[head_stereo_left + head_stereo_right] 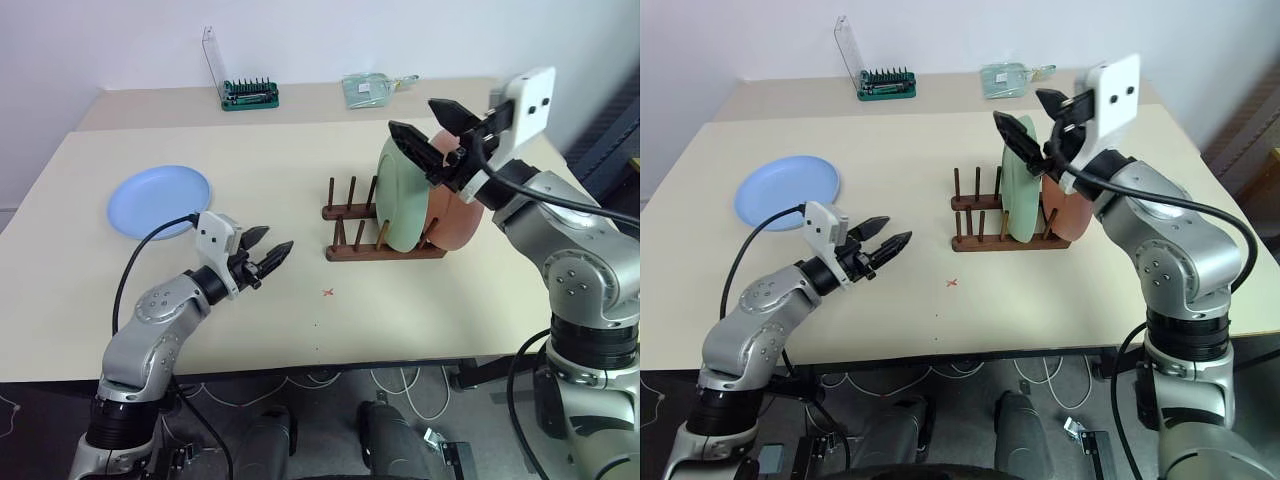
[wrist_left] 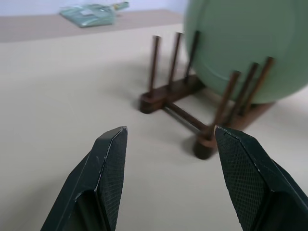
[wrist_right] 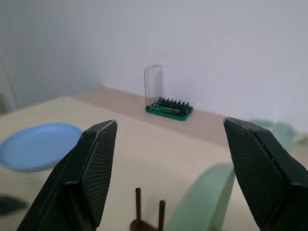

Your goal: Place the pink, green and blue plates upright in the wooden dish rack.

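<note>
The light blue plate (image 1: pixel 160 200) lies flat on the table at the left. The wooden dish rack (image 1: pixel 352 213) stands in the middle. The green plate (image 1: pixel 403 200) stands upright between its pegs, with the pink plate (image 1: pixel 458 218) upright just behind it on the right. My right gripper (image 1: pixel 432 130) hangs open just above the green plate's top rim, holding nothing. The right wrist view shows that rim (image 3: pixel 207 202) below its spread fingers. My left gripper (image 1: pixel 265 250) is open and empty, low over the table between the blue plate and the rack, pointing at the rack (image 2: pixel 192 101).
A green screwdriver-bit holder (image 1: pixel 250 95) with a raised clear lid and a pale green packet (image 1: pixel 372 88) sit on the back table. A small red mark (image 1: pixel 328 292) is on the table in front of the rack. Several rack slots left of the green plate are free.
</note>
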Action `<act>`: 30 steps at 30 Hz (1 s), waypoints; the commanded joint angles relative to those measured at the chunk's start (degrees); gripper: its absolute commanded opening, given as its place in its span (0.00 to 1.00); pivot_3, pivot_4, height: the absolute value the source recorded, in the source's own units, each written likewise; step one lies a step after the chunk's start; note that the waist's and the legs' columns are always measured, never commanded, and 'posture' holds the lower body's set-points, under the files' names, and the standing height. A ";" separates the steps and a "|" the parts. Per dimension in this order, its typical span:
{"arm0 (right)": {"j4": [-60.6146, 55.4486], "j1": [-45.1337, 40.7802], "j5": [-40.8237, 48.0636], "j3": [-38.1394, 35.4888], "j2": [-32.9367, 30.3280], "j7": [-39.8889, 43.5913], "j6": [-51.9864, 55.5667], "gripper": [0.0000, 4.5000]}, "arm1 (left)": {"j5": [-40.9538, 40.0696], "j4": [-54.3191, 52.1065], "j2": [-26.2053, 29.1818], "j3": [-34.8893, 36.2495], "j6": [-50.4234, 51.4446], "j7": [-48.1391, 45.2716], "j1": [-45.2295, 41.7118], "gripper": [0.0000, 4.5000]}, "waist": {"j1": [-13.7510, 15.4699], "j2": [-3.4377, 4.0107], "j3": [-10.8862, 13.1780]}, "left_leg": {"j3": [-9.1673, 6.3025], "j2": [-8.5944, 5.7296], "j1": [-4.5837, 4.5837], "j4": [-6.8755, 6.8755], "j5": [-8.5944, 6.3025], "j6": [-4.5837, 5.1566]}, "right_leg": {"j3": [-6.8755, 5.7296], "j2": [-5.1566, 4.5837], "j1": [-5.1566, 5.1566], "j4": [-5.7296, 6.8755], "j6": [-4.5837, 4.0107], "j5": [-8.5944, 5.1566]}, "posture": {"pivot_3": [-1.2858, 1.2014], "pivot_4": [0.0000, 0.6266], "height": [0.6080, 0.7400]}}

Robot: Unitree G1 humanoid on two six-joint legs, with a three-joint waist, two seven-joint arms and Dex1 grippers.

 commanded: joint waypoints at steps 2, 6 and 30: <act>-0.57 -3.57 -8.14 4.60 -2.40 6.37 -6.64 0.79 | 0.12 1.90 -2.02 5.56 -2.56 4.66 -2.81 0.66 | 0.03 -0.01 0.01 | 0.00 0.00 0.00 0.01 0.00 0.00 | 0.00 0.00 0.00 0.00 0.00 0.00 | 0.52 0.24 1.00; 0.25 -5.85 -13.00 11.04 -1.57 12.57 -10.54 0.81 | 2.03 7.56 -3.88 11.04 -3.09 13.07 -7.62 0.99 | -0.03 -0.02 0.00 | -0.02 0.01 0.00 0.02 0.00 0.00 | -0.02 0.01 -0.01 0.00 0.01 0.01 | 0.52 0.24 1.00; 4.05 -1.55 -26.68 17.92 6.91 17.31 -15.81 0.81 | -1.72 43.63 -2.37 38.11 16.27 47.56 -33.62 0.88 | -0.21 -0.26 -0.05 | -0.17 -0.06 -0.02 0.05 0.04 -0.08 | -0.11 -0.01 -0.05 0.09 0.07 0.04 | 0.52 0.24 1.00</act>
